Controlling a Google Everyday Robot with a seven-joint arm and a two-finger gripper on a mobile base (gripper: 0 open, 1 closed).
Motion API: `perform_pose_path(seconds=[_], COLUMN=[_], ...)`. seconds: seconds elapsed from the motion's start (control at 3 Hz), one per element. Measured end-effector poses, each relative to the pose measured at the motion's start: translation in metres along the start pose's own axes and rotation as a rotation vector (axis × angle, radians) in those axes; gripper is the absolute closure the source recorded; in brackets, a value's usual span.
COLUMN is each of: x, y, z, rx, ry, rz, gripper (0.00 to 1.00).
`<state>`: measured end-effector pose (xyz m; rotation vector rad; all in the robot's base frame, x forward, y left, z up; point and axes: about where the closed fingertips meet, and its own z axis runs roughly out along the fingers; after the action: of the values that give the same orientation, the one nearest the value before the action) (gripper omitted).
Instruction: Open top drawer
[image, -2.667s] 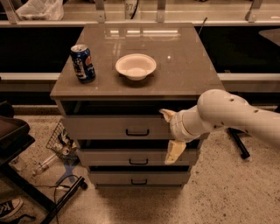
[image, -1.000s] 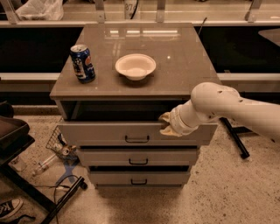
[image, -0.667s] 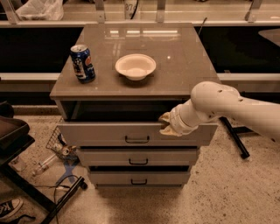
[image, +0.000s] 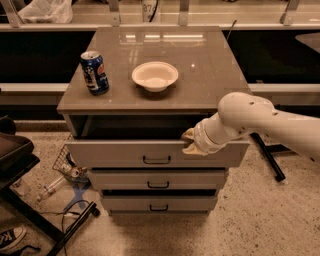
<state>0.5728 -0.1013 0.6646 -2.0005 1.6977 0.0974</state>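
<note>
Gripper (image: 191, 142) sits at the top drawer (image: 110, 152) front's upper edge (its grip: cannot tell); a straight, level pull looks best.

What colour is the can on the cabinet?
The can is mostly blue, camera view. The claw sits at the top drawer front edge.

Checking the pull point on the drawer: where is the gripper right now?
In the camera view, the gripper is at the upper front edge of the top drawer, up and right of its dark handle.
</note>
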Motion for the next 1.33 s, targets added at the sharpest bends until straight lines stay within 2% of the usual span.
perform_pose_path(seconds=[0.67, 1.0, 1.33], x=[-0.0001, -0.0001, -0.0001], y=[0.0000, 0.0000, 0.0001], z=[-0.0002, -0.0001, -0.0001], rx=[0.000, 0.000, 0.000], ry=[0.000, 0.000, 0.000], rz=[0.000, 0.000, 0.000], gripper=[1.00, 0.82, 0.59])
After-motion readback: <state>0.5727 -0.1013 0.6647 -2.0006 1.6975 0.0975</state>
